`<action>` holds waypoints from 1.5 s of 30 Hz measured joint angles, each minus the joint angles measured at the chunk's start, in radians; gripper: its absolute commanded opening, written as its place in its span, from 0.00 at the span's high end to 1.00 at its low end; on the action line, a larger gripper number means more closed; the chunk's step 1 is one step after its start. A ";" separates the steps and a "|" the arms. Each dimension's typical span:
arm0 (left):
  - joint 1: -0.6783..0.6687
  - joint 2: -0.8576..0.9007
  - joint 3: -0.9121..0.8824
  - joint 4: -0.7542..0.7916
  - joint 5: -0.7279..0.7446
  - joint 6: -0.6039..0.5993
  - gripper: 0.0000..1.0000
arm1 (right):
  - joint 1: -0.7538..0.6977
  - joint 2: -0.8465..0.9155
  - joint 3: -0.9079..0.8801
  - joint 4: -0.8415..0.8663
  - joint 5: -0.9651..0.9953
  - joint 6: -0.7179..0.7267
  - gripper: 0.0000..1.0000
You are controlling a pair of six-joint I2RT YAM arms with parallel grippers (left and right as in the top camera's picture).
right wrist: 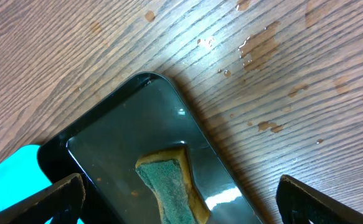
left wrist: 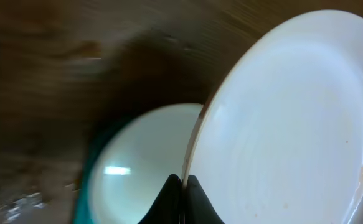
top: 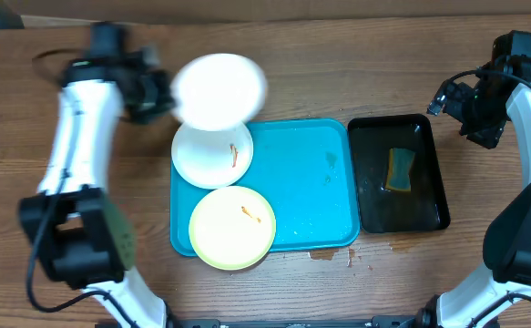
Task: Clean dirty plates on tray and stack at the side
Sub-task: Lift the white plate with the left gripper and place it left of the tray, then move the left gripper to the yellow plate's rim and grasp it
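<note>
Jaws of the left gripper (left wrist: 182, 185) are pinching shut on the rim of a white plate (top: 219, 89), which is hanging lifted over the far-left corner of the turquoise tray (top: 311, 191) and is showing blurred in the overhead view. Jaws of the right gripper (top: 473, 114) are standing wide apart, holding nothing, above the wooden surface (top: 338, 82) just beside the black tray (top: 402, 137), in which a sponge (top: 400, 169) is lying. On the turquoise tray, a second white plate (top: 209, 157) is overhanging the far rim and a pale yellow plate (top: 232, 228) is sitting at the near-left corner, both showing small brown smears.
</note>
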 measured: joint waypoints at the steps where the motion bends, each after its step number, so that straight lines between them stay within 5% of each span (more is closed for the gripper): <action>1: 0.048 0.000 0.000 -0.013 -0.003 0.000 0.96 | 0.000 0.000 0.000 0.001 0.000 0.000 0.00; 10: 0.388 0.000 -0.012 -0.092 -0.206 -0.002 0.96 | 0.000 0.000 0.000 0.000 0.000 0.000 0.00; 19: 0.454 -0.001 -0.246 0.125 -0.261 -0.030 0.96 | 0.000 0.000 0.000 0.000 0.000 0.000 0.00; 21: 0.449 -0.001 -0.299 0.183 -0.263 -0.031 0.82 | 0.000 0.000 0.000 0.000 0.000 0.000 0.00; 22: 0.448 -0.002 -0.314 0.200 -0.262 -0.033 0.65 | 0.000 0.000 0.000 0.000 0.000 0.000 0.00; 24: 0.447 -0.001 -0.330 0.214 -0.262 -0.034 0.10 | 0.000 0.000 0.000 0.001 0.000 0.000 0.00; 25: 0.447 -0.001 -0.331 0.214 -0.262 -0.034 0.07 | 0.000 0.000 0.000 0.000 0.000 0.000 0.00; 27: 0.447 -0.002 -0.332 0.213 -0.248 -0.034 0.07 | 0.000 0.000 0.000 0.001 0.000 0.000 0.00; 31: 0.447 -0.002 -0.332 0.145 -0.106 -0.008 0.23 | 0.000 0.000 0.000 0.001 0.000 0.000 0.00; 38: 0.432 -0.060 -0.342 -0.058 0.061 0.076 0.23 | 0.000 0.000 0.000 0.000 0.000 0.000 0.00; 45: 0.303 -0.329 -0.343 -0.121 0.018 0.098 0.19 | 0.000 0.000 0.000 0.000 0.000 0.000 0.00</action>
